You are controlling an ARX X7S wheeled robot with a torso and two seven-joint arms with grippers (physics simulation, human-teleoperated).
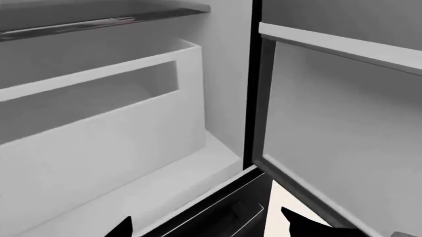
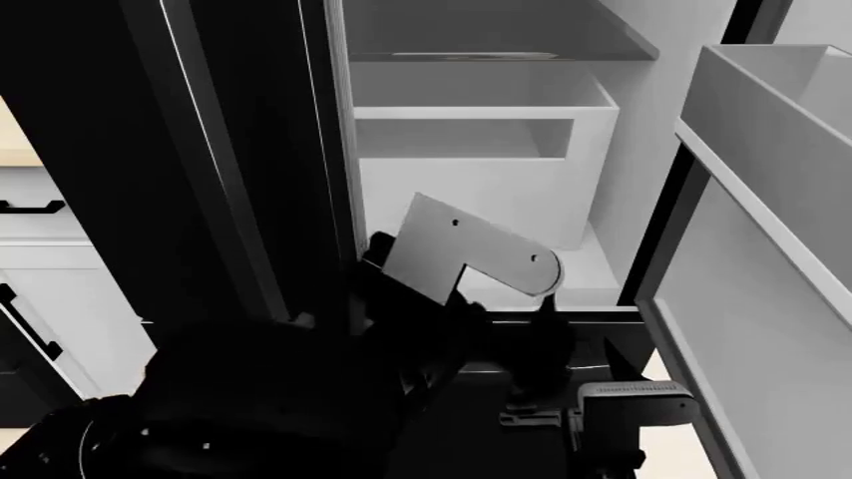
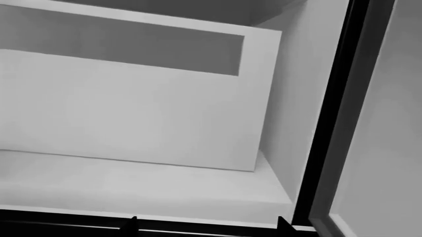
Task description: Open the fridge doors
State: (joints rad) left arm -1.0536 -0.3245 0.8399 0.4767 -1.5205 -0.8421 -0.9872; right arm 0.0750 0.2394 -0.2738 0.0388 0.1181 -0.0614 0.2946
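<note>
Right fridge door swung wide

Right door (image 2: 759, 289) stands upright beside the right gripper (image 3: 205, 226); both grippers' fingers spread, holding nothing.

Both black arms extended forward, low in the head view. The left gripper (image 1: 207, 227) and right gripper (image 3: 207, 224) showed spread fingertips, holding nothing.

Both fridge doors (image 2: 772, 259) cropped; gripper jaws mostly out of frame.
</note>
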